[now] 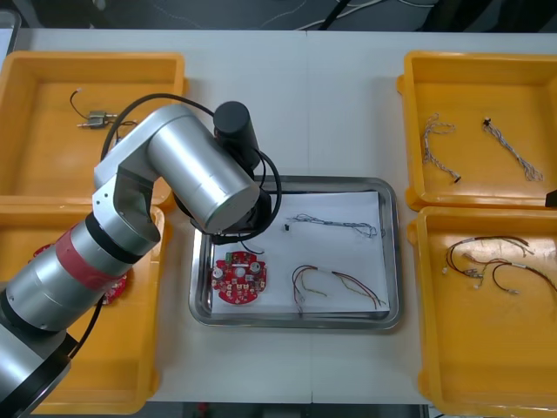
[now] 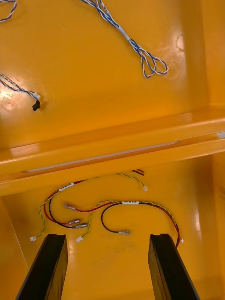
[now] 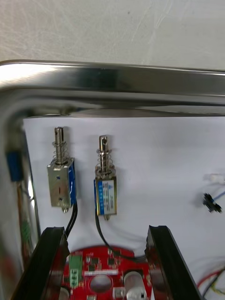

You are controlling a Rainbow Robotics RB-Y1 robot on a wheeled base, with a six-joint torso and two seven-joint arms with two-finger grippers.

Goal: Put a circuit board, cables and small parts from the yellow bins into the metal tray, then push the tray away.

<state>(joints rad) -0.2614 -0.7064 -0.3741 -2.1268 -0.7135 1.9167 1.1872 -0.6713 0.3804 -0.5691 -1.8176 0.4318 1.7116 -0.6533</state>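
Hovering wide over the metal tray [image 3: 117, 80], far-left corner, your left hand [image 3: 107, 230] could drag the small metal parts [image 3: 106, 190] there by their cables [image 3: 73, 218]; your right hand [image 2: 108, 236] hangs wide beyond it.

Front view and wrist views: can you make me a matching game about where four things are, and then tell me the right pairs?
Things:
1. left end effector
2. right end effector
3. lone small metal part
4. metal tray

Places:
a. between the yellow bins, mid-table
b. in the far left yellow bin
c. open, over red and yellow cables in the near right yellow bin
d. open, over the metal tray, near two small metal parts

Pairs: 1-d, 2-c, 3-b, 4-a.
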